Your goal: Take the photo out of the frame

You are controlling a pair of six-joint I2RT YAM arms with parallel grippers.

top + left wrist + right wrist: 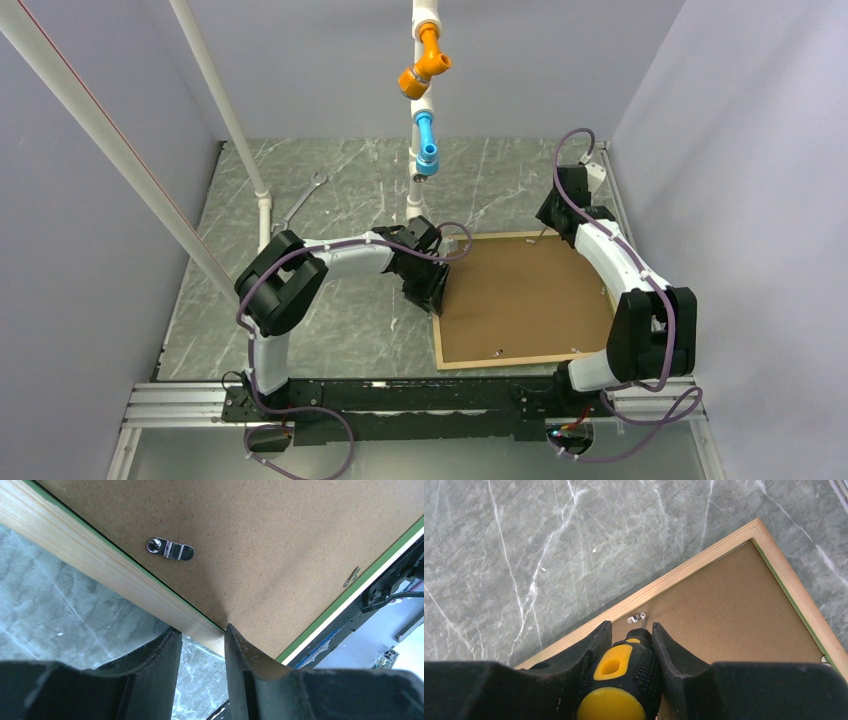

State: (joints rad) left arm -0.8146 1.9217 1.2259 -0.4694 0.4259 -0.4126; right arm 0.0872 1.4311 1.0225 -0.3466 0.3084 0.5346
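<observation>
The frame [500, 360] lies face down on the table, its light wood back edge around the brown backing panel [520, 295]. The photo is hidden under the panel. My left gripper [425, 285] stands at the frame's left rail [100, 565], one finger outside it and one on the panel side, part open around the rail. A metal turn clip [170, 548] sits just beyond it. My right gripper [631, 630] is shut on a yellow and black screwdriver [616, 672]. The screwdriver's tip is at a small clip [636, 617] by the frame's far edge [664, 582].
A wrench [300, 205] lies on the marble table at the back left. A white post with orange and blue nozzles [425, 110] hangs over the table's middle back. A slanted white pipe [225, 110] stands at the left. A metal rail [400, 395] runs along the near edge.
</observation>
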